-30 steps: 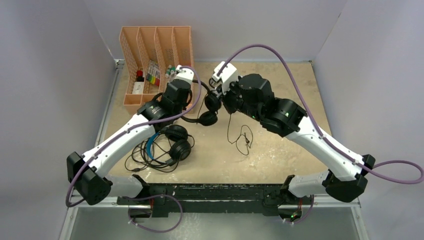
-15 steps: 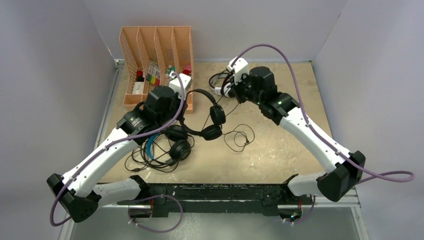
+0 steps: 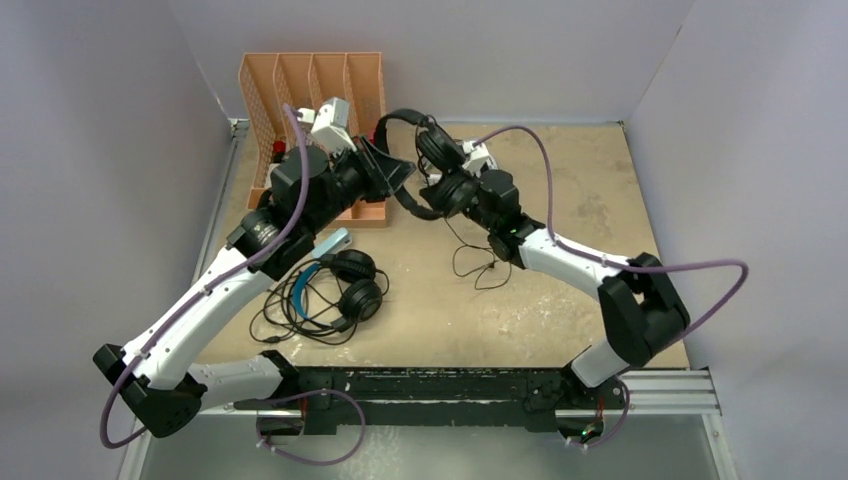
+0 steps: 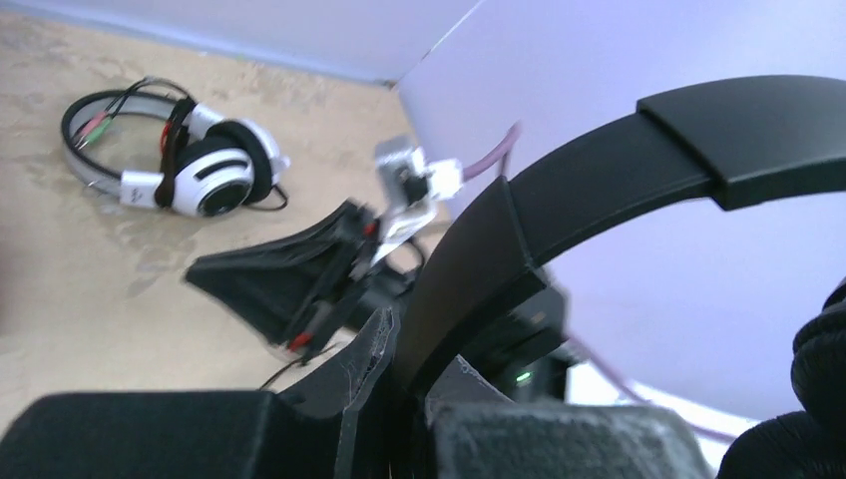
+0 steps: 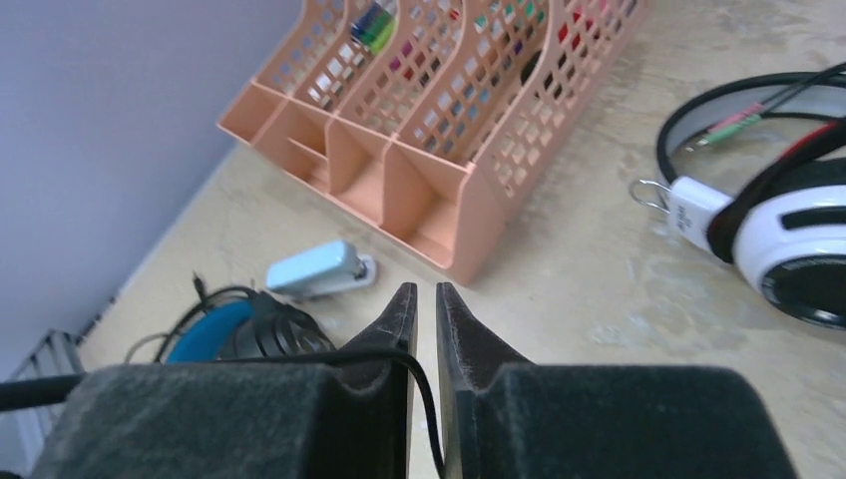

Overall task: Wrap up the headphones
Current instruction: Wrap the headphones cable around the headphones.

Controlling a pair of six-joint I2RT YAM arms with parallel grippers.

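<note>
My left gripper (image 3: pixel 398 172) is shut on the headband of the slim all-black headset (image 3: pixel 428 140) and holds it in the air beside the organiser. The band (image 4: pixel 599 170) runs up out of the left gripper (image 4: pixel 429 339). My right gripper (image 3: pixel 440 192) sits just under the earcups, and in its own view (image 5: pixel 426 294) it is slightly open at the headset's thin black cable (image 5: pixel 424 384). The rest of the cable (image 3: pixel 482 265) hangs to the table. The white-and-black headset (image 4: pixel 200 170) lies at the back, also in the right wrist view (image 5: pixel 798 239). The blue-band headset (image 3: pixel 340 285) lies at front left.
A peach slotted organiser (image 3: pixel 300 90) with small items stands at the back left, also in the right wrist view (image 5: pixel 449 150). A light blue stapler (image 3: pixel 333 243) lies in front of it, next to the blue-band headset's tangled cable (image 3: pixel 290 325).
My left gripper has raised the black headset higher and carried it back toward the organiser. My right arm has folded in under the earcups. The stapler now shows.
</note>
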